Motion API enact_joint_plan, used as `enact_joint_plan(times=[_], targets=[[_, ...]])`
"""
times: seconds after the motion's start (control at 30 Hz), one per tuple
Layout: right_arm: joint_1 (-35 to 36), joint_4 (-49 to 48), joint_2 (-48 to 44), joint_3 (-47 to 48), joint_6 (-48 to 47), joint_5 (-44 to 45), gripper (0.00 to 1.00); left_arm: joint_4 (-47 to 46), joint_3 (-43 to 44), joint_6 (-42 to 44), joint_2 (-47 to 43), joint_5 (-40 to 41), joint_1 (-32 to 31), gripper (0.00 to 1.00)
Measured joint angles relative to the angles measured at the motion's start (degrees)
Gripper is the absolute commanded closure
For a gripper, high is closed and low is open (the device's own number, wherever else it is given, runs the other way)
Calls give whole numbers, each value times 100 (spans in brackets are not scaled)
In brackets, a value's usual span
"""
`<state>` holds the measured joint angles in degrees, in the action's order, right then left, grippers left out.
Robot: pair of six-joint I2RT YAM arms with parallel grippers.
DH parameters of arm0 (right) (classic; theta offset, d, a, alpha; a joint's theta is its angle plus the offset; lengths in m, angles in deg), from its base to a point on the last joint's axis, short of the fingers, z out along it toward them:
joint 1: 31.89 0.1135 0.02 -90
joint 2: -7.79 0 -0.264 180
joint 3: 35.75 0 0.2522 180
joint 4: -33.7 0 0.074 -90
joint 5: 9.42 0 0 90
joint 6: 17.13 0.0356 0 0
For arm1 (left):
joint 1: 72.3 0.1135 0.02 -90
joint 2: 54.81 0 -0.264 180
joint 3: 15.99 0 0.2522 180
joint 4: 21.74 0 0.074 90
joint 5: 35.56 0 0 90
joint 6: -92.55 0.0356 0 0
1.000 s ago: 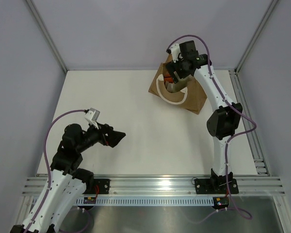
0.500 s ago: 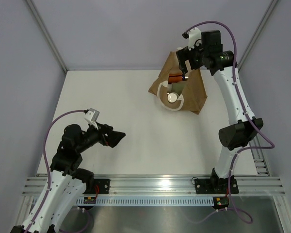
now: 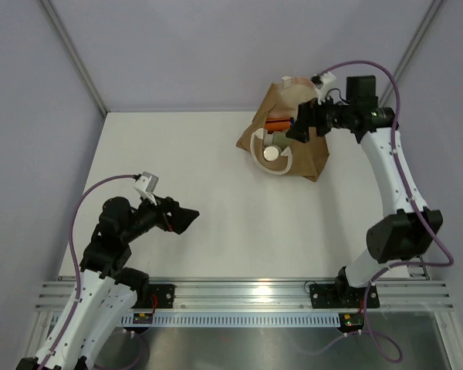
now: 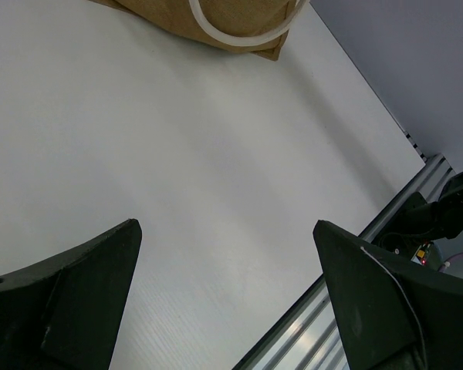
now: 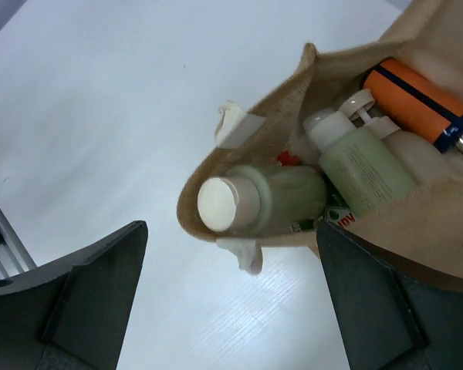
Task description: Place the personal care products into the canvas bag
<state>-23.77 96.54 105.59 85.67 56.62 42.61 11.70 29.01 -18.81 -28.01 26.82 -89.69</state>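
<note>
Overhead, both wrists see canvas bag (image 3: 312, 158)

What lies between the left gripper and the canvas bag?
Nothing: bare tabletop separates the left gripper from the canvas bag, as the top external view shows.

The setting is a robotics lab test cell rather than any lived-in room. A bare white table (image 3: 216, 208) is boxed in by plain grey panels (image 3: 216, 54) and aluminium frame posts (image 3: 72, 50). Two white robot arms (image 3: 397, 185) are bolted to an aluminium rail (image 3: 247, 293) at the near edge, and purple cables (image 3: 87, 198) run loose along them.
</note>
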Motion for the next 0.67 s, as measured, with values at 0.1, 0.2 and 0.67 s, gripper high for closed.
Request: enact_joint_plan(times=[0.1, 0.2, 0.67], targets=[[-560, -693, -1182, -1469, 302, -39, 0, 90, 2, 37, 83, 177, 0, 1], [-894, -1360, -2677, -2822, 516, 487, 1, 258, 39, 96, 240, 396, 0, 1], [-870, -1604, -5869, -5206, 1062, 3329, 1, 492, 96, 295, 310, 868, 0, 1]])
